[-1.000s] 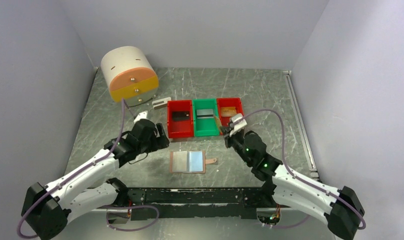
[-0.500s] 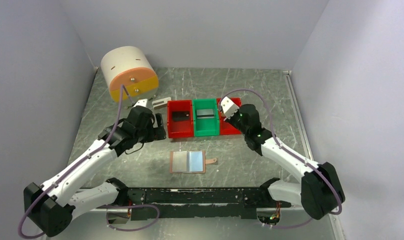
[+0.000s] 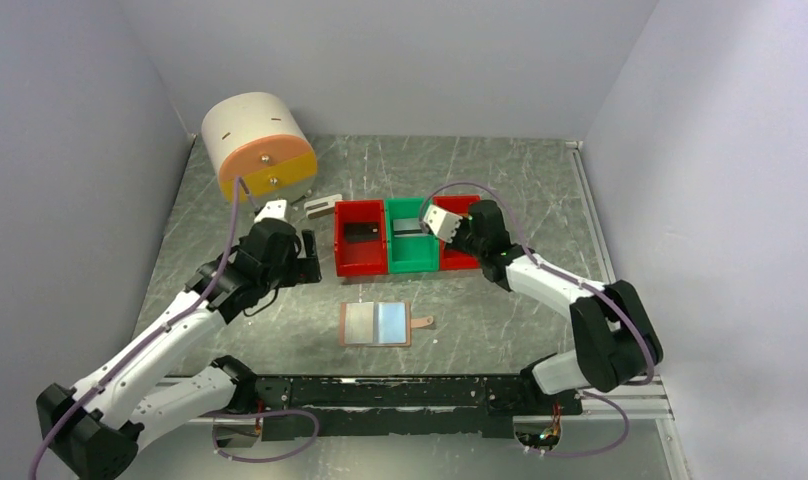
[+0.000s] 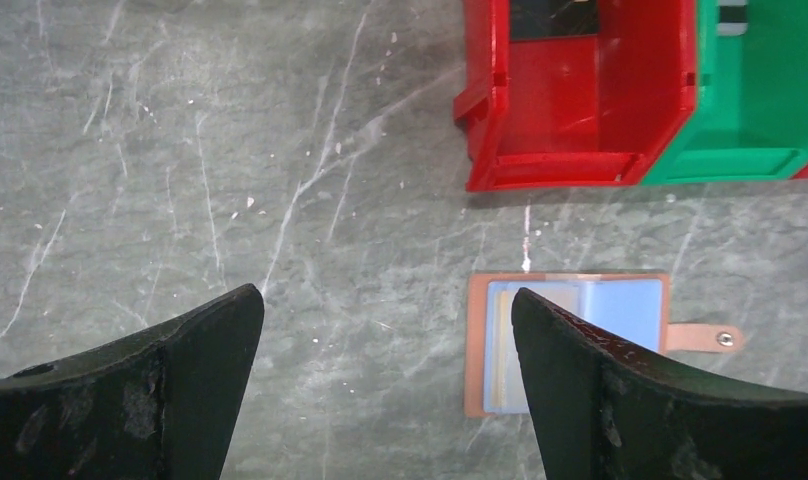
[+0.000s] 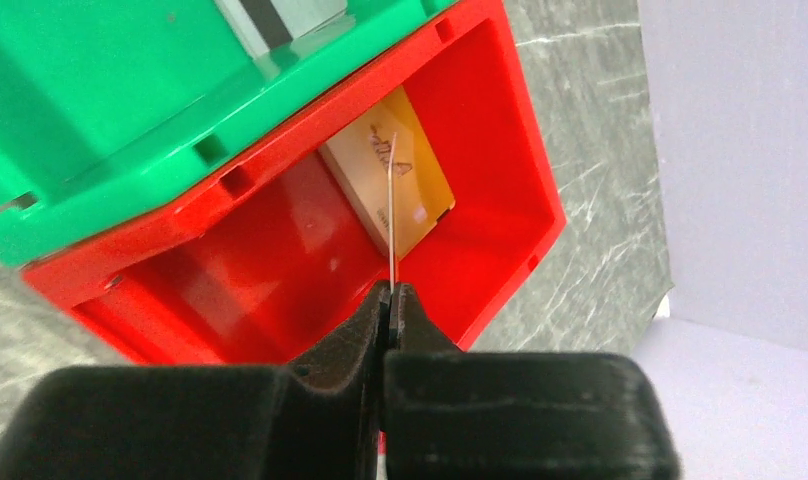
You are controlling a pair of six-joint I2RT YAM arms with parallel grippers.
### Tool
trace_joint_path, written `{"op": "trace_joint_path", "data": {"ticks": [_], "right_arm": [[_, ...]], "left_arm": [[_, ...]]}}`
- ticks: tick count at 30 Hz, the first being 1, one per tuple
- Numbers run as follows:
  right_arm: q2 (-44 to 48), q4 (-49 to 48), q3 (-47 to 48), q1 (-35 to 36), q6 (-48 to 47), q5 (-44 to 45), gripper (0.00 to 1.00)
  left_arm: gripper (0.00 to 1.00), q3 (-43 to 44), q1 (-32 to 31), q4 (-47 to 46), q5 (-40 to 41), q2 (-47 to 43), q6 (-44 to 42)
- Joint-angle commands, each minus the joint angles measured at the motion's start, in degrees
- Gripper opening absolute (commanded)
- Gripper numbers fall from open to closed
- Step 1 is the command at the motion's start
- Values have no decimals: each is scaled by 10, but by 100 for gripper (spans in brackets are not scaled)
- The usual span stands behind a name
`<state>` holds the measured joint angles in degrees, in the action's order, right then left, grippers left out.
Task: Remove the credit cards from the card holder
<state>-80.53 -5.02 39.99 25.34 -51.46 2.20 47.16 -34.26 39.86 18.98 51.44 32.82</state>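
On the table point(image 3: 540, 180): grey and marbled, it bore the drum, three bins and the card holder.
Drum point(image 3: 255, 140): white with an orange-and-yellow face, it stood at the far left corner.
Left gripper point(image 4: 385, 310): its jaws were spread wide with nothing between them, above bare table left of the card holder.
Right gripper point(image 5: 390, 292): it was clamped on a thin card point(image 5: 391, 215) seen edge-on, colour impossible to tell, over the right red bin point(image 5: 480, 130).
Bins: the left red bin point(image 3: 361, 268), green bin point(image 3: 413, 262) and right red bin stood in a touching row.
Card holder point(image 3: 375, 323): it lay open flat with its blue pockets up, near the bins but apart from them, strap tab point(image 3: 423, 322) pointing right.
Cards at rest: a black card point(image 3: 362, 231) lay in the left red bin, a grey-white card point(image 3: 412, 225) in the green bin and a gold-brown card point(image 5: 365, 165) in the right red bin.
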Motion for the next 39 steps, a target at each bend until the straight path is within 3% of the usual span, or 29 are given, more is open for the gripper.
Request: {"op": "trace_joint_path", "data": {"ticks": [1,5,15,25,33,39], "right_arm": [[-52,-55,32,-10,-23,10,0],[-97,-24,75,-16,-42,-2,0],[-139,-31,95,-27,-103,-28,0],[-161,-15,111,-32,-151,-41,0],[-182,26,135,-41,-160,-59,11],[-197,49,150,-42,-162,-60,14]], "left_arm": [[99,15,3,18,29,40,-5],[96,19,4,22,30,59,-6],[100,3,4,0,24,14,-13],[100,13,4,11,18,44,-14],[100,10,4,6,9,45,-21],[100,10,4,6,11,44,-21]]}}
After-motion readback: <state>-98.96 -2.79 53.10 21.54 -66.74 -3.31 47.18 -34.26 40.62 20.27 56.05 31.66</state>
